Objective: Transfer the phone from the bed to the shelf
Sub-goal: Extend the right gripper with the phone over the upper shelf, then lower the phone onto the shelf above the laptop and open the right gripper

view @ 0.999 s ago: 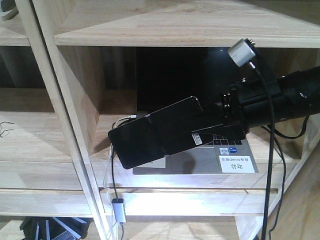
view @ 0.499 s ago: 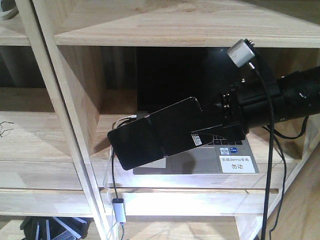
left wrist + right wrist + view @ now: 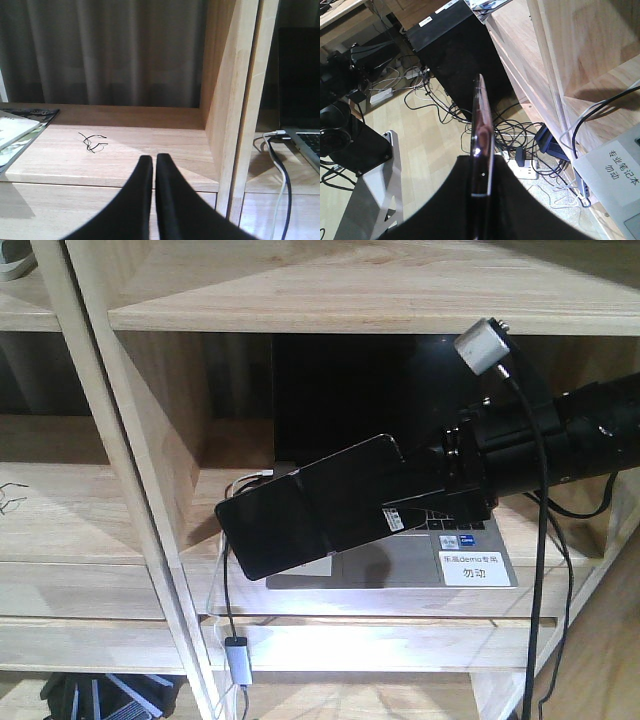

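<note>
Right tool clamped across the thin glossy black smartphone, likely light, stiff, slippery; a mid-face hold suits. Left tool together, empty.

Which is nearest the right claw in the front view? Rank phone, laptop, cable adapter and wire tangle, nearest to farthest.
1. phone: gripped in the right claw, sticking out to its left.
2. laptop: just behind and below the claw.
3. cable adapter: hanging lower left.
4. wire tangle: far left edge of the view.
</note>
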